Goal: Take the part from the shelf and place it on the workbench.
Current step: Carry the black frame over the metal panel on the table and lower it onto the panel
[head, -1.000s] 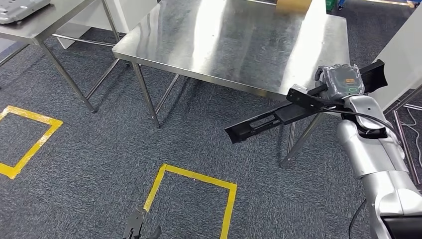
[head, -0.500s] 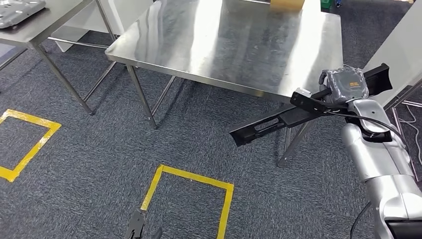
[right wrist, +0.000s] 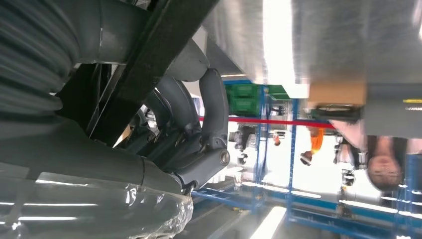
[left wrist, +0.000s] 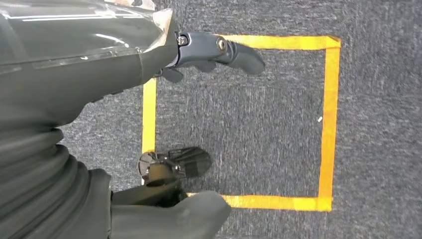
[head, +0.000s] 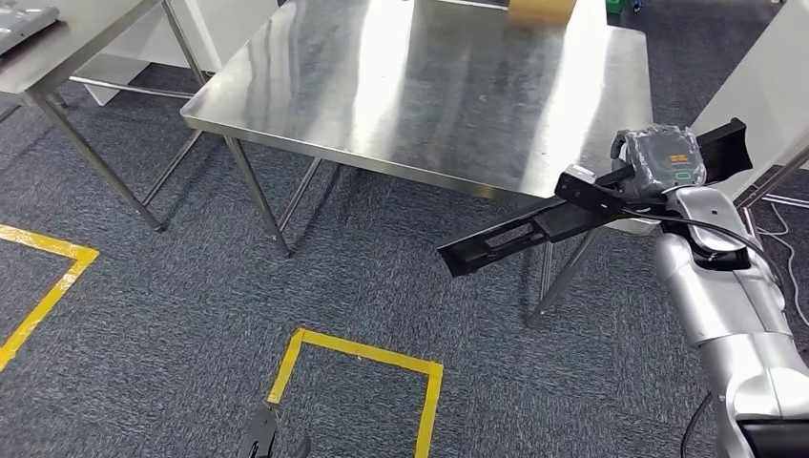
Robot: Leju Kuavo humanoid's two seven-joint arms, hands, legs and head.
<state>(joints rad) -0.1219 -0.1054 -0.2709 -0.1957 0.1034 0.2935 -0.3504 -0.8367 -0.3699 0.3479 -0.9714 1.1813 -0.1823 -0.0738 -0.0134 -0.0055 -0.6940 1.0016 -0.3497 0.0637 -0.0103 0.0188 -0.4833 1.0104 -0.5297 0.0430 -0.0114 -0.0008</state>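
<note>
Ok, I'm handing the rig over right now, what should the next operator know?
Right hand: grips the long black part, held roughly level, one end sticking out toward the robot's left over the carpet, the other past the hand.
Left hand: holds nothing, hangs low over the yellow floor square.
Workbench: steel table straight ahead; the part is at its near right corner, not yet resting on the top.
Done: part is off the shelf and brought up to the bench.
Left: bring the part over the tabletop, set it down, let go.
</note>
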